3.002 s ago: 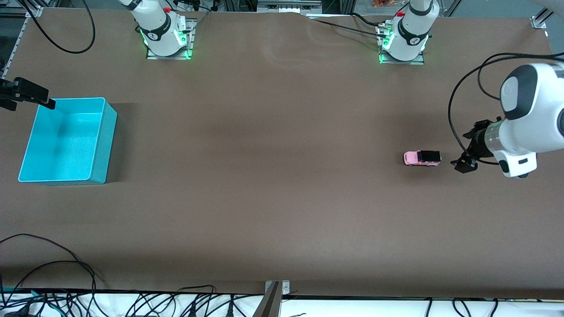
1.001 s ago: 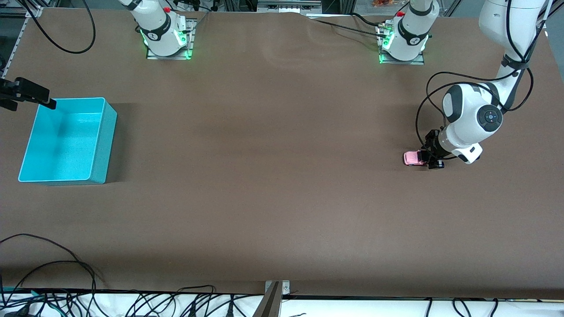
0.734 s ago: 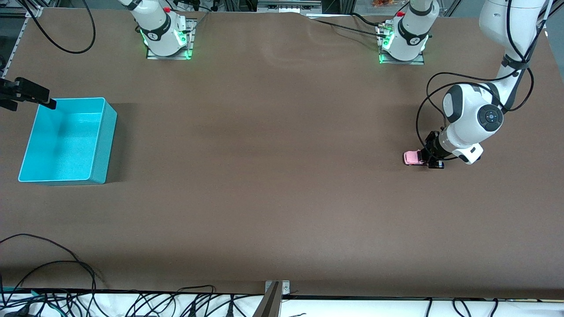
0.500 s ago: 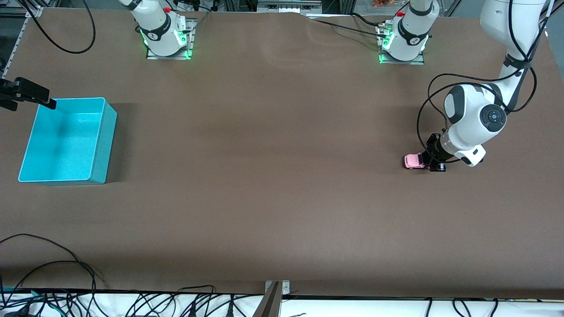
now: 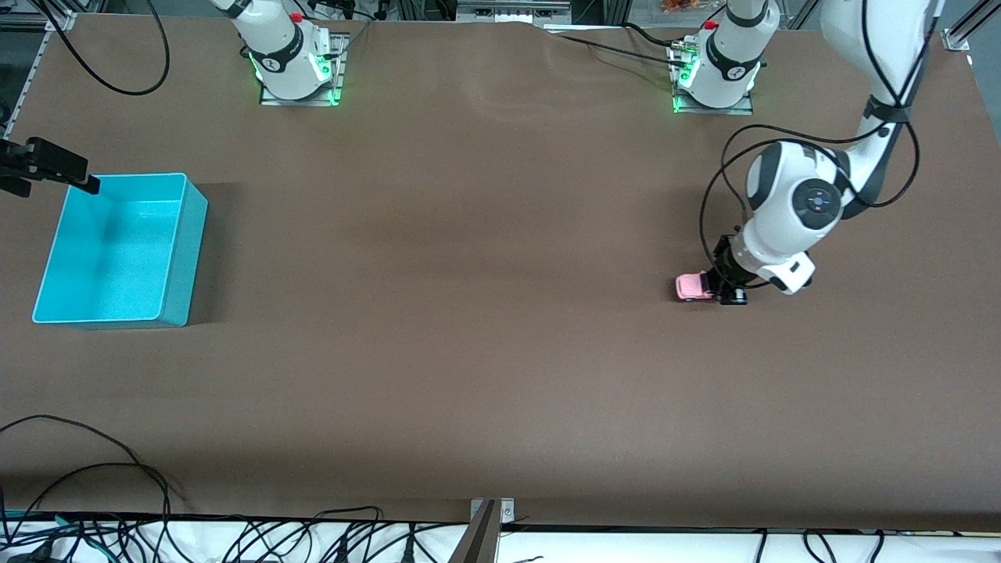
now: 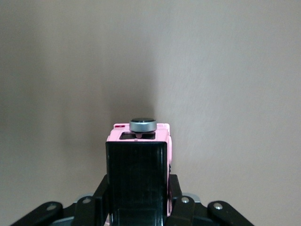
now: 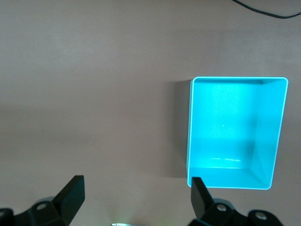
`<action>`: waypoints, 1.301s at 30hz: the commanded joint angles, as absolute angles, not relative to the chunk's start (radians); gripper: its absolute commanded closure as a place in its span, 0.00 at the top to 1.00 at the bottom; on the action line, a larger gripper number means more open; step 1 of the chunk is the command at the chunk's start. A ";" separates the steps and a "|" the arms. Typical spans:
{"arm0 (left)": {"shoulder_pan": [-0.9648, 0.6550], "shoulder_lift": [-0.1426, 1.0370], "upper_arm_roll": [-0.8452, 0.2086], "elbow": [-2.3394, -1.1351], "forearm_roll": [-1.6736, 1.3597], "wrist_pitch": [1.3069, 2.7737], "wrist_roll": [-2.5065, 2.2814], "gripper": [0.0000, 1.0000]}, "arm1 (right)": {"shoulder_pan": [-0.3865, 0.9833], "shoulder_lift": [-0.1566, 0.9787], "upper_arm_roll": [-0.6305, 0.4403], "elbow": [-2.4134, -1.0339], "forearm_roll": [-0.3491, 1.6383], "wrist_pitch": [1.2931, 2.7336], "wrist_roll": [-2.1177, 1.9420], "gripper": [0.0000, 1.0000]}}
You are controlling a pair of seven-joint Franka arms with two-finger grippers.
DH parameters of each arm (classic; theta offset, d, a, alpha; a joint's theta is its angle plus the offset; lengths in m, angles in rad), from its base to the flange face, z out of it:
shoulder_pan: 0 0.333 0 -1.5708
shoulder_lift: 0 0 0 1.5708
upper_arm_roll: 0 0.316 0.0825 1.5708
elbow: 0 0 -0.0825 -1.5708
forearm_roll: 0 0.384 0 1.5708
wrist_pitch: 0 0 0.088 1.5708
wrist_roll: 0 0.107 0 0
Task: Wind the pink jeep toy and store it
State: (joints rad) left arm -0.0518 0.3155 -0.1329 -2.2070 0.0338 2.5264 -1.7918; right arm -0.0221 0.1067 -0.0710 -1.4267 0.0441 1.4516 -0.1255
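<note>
Looking down on a plain brown surface (image 7: 94,94). Turquoise bin (image 7: 235,181) standing upright on it, rectangular, open-topped, nothing inside, casting a dark shadow along one long wall. Right gripper (image 7: 136,195) over bare surface just beside the bin, jaws spread wide with nothing between them, one black fingertip (image 7: 200,190) overlapping a corner of the bin's rim. Thin black cable (image 7: 263,9) crossing one corner.

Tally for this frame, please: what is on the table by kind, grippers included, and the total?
Pink jeep toy: 1, above the table, clamped in the shut left gripper.
Turquoise bin: 1, empty, at the right arm's end.
Grippers: 2; the right gripper waits open near the bin.
Total: 4.
</note>
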 commanded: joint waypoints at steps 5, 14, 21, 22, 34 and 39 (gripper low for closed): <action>-0.089 0.342 -0.147 -2.220 0.058 2.557 -1.900 0.16 | -0.025 0.106 -0.077 -1.411 0.066 1.443 -0.124 1.00; -0.112 0.380 -0.147 -2.227 0.060 2.591 -1.922 0.16 | -0.028 0.106 -0.081 -1.411 0.066 1.445 -0.126 1.00; -0.104 0.383 -0.146 -2.227 0.072 2.591 -1.908 0.14 | -0.026 0.106 -0.077 -1.411 0.064 1.443 -0.124 1.00; -0.100 0.385 -0.147 -2.227 0.083 2.591 -1.908 0.13 | -0.026 0.106 -0.077 -1.411 0.064 1.443 -0.124 1.00; -0.032 0.402 -0.147 -2.227 0.129 2.602 -1.841 0.12 | -0.026 0.106 -0.077 -1.411 0.064 1.443 -0.124 1.00; 0.009 0.407 -0.147 -2.230 0.129 2.602 -1.786 0.12 | -0.026 0.106 -0.077 -1.411 0.064 1.443 -0.124 1.00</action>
State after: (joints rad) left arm -0.0363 0.3903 -0.1446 -2.2275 0.0973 2.5829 -1.8368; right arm -0.0238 0.1067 -0.0765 -1.4267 0.0441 1.4517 -0.1253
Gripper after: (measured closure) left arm 0.493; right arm 0.000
